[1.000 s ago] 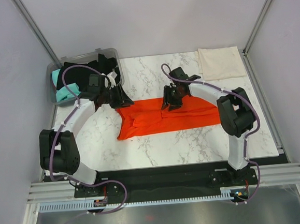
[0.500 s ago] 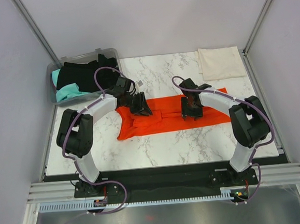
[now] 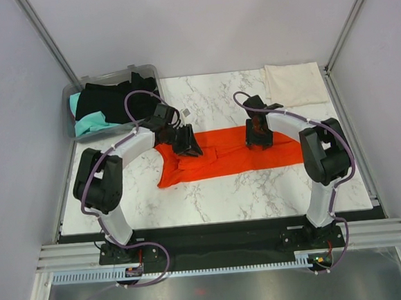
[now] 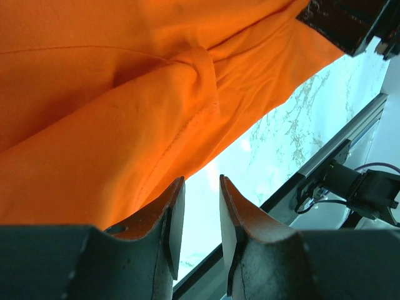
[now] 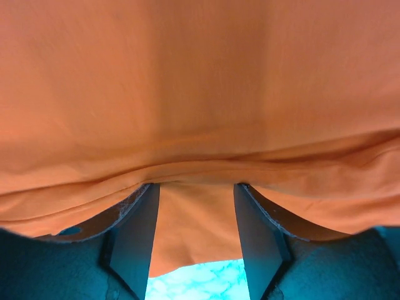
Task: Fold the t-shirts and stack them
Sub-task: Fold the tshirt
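Note:
A bright orange-red t-shirt lies spread across the middle of the marble table, with wrinkles at its left end. My left gripper is low over the shirt's left part. In the left wrist view its jaws stand a little apart, with only table showing between them and the orange cloth just beyond. My right gripper sits at the middle of the shirt's right part. Its jaws are open, with the tips against a fold of the orange cloth. A cream-white t-shirt lies folded at the back right.
A clear grey plastic bin stands at the back left corner, holding black t-shirts and a teal one. Metal frame posts rise at both back corners. Bare marble runs between the shirt and the near edge.
My left gripper swung right from beside the bin onto the shirt's left part. My right gripper opened wider and shifted right to the middle of the shirt's right part. The shirt's right part lies flatter.

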### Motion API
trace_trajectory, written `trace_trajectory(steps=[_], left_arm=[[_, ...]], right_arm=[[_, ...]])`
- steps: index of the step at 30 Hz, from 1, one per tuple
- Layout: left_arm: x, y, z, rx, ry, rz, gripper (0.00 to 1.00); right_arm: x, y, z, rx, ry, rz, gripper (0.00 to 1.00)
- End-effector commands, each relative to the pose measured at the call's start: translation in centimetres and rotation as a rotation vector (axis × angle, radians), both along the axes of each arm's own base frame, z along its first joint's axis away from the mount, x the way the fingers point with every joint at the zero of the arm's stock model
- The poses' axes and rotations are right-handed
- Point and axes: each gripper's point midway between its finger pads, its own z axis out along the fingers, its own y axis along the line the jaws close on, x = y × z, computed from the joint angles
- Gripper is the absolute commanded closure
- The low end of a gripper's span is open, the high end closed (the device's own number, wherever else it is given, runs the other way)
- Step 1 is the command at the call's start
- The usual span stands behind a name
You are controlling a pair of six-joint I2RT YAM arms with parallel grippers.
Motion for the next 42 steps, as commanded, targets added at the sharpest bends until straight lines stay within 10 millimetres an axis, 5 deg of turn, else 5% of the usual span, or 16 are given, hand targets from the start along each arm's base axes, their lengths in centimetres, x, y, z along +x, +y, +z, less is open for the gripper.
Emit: trace_trajectory(steps=[1, 15, 24, 31, 37, 42], left_arm=[[-0.5, 0.0, 2.6, -0.023, -0.071, -0.033, 0.65], [-0.5, -0.8, 2.1, -0.031, -0.048, -0.062, 0.64], [-1.4, -0.7, 0.8, 0.003, -0.032, -0.079, 0.64], [-1.0, -0.3, -2.0, 0.061, 0.008, -0.079, 0.62], [-2.1, 0.8, -5.7, 0.124, 0.082, -0.083, 0.63], [-2.7, 1.6, -6.6, 0.156, 0.078, -0.098, 0.63]], right_arm=[[2.5, -0.2, 1.6, -0.022, -0.069, 0.018, 0.41], [3.4, -3.0, 0.6, -0.067, -0.057, 0.130, 0.38], [1.1, -5.1, 6.9, -0.046, -0.161, 0.073, 0.37], [-1.8, -9.0, 4.1, -0.045, -0.089, -0.025, 0.37], [-1.1, -11.9, 1.6, -0.038, -0.090, -0.121, 0.37], [0.2, -13.3, 0.3, -0.071, -0.064, -0.130, 0.37]])
